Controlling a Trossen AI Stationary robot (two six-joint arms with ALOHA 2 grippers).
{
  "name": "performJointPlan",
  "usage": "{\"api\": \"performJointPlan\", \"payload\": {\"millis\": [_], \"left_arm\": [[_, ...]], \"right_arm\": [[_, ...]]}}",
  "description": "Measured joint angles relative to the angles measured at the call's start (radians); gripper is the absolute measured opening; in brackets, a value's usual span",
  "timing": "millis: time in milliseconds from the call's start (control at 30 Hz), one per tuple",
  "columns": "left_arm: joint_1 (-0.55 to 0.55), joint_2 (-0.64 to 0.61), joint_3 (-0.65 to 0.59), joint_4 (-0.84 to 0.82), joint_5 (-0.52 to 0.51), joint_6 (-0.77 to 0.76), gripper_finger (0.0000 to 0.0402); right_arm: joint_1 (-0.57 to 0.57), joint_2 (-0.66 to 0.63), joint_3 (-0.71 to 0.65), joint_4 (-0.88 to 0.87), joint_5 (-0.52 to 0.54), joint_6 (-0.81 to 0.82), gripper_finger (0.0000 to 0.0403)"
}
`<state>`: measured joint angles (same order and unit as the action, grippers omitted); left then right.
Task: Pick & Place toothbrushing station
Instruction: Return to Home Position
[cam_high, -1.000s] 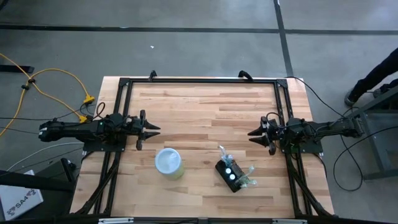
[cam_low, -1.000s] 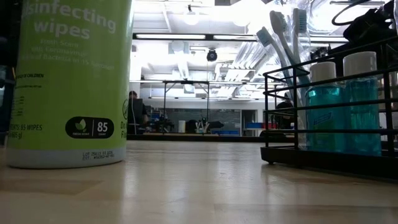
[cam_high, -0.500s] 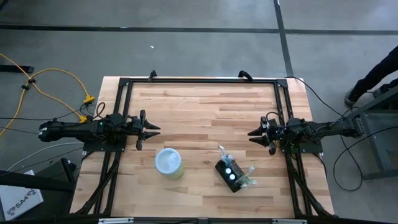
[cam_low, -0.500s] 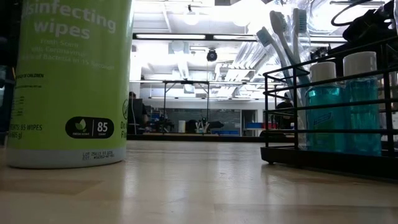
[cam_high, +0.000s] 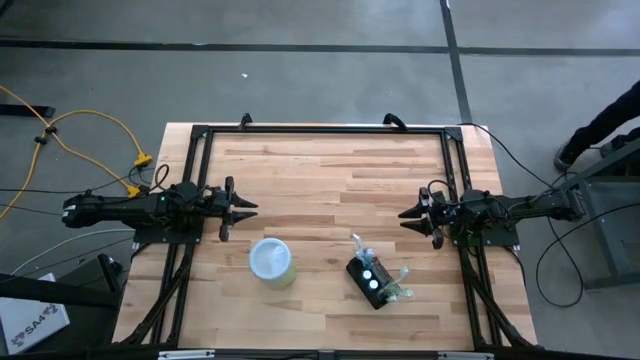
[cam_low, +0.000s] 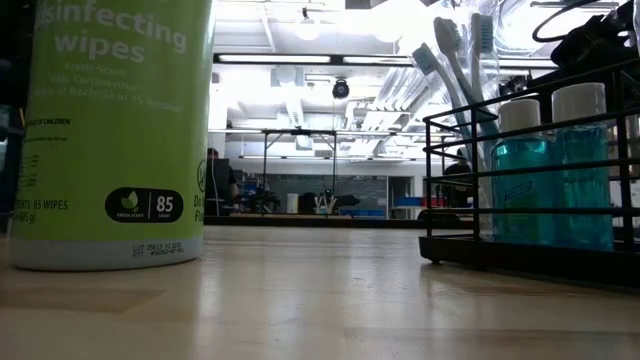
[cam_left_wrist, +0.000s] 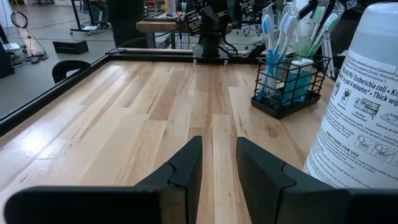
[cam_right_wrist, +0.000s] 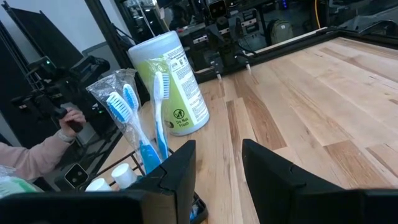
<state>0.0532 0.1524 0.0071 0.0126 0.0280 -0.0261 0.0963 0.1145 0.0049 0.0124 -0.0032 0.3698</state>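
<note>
Worktop of pale wood (cam_high: 320, 170), high view: black wire-mesh toothbrushing station (cam_high: 356, 270) near front edge, right of green wipes canister (cam_high: 271, 262); left jaws, right jaws at opposite sides. Low view: station holds toothbrushes (cam_low: 455, 70), blue bottles (cam_low: 520, 185). Wrist views: both jaws released, empty.

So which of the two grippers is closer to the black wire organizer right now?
The right gripper, at the right edge of the table. The organizer stands nearer that side; the left gripper is across the table, past the wipes canister.
</note>
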Motion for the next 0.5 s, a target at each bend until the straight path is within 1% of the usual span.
{"api": "performJointPlan", "payload": {"millis": [500], "left_arm": [[0.000, 0.000, 0.000, 0.000, 0.000, -0.005, 0.0094]], "right_arm": [[0.000, 0.000, 0.000, 0.002, 0.000, 0.000, 0.0122]]}}
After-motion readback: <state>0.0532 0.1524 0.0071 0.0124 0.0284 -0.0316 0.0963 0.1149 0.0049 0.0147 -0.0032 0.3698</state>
